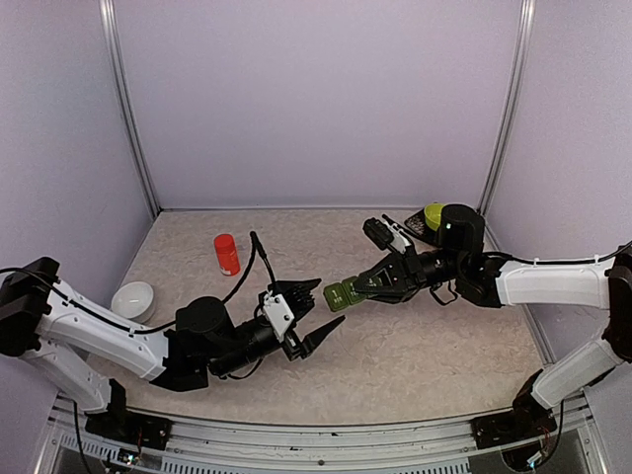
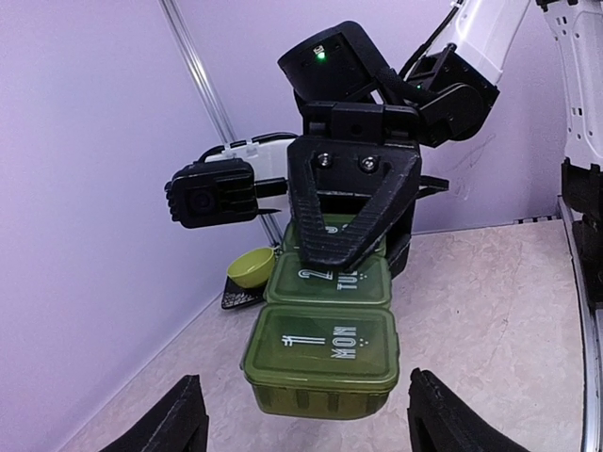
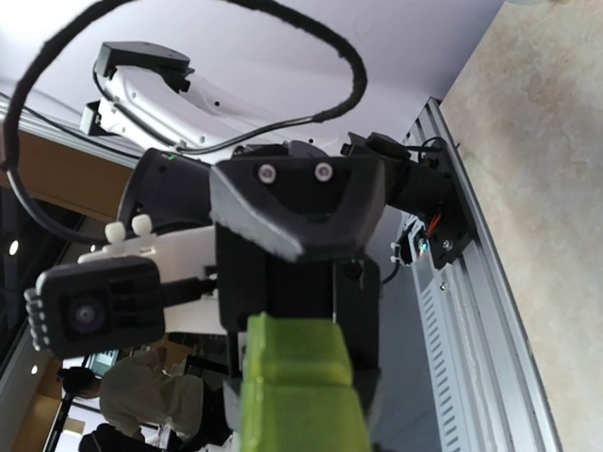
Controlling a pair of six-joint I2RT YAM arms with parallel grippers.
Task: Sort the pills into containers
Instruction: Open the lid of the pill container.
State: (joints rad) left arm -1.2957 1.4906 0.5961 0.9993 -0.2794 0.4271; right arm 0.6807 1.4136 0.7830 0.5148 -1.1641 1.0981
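- While it hangs above the desk (image 1: 425, 346), the containers (image 2: 320, 358) strip sits lids up, its far end clamped in the right claw (image 1: 360, 289).
- The left claw (image 1: 330, 300) faces the strip's free end from close by, with its jaws apart and holding nothing.

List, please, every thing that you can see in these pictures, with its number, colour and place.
containers: one strip of three, dark green, lids shut, held in the air between the arms
bottle: one, red, upright on the table, left of the middle
white bowl: one, white, left edge of the table
yellow-green bowl: one, far right corner, on a dark tray
table: one, beige
right gripper: one, black, shut on the containers
left gripper: one, black, open, facing the strip, not touching
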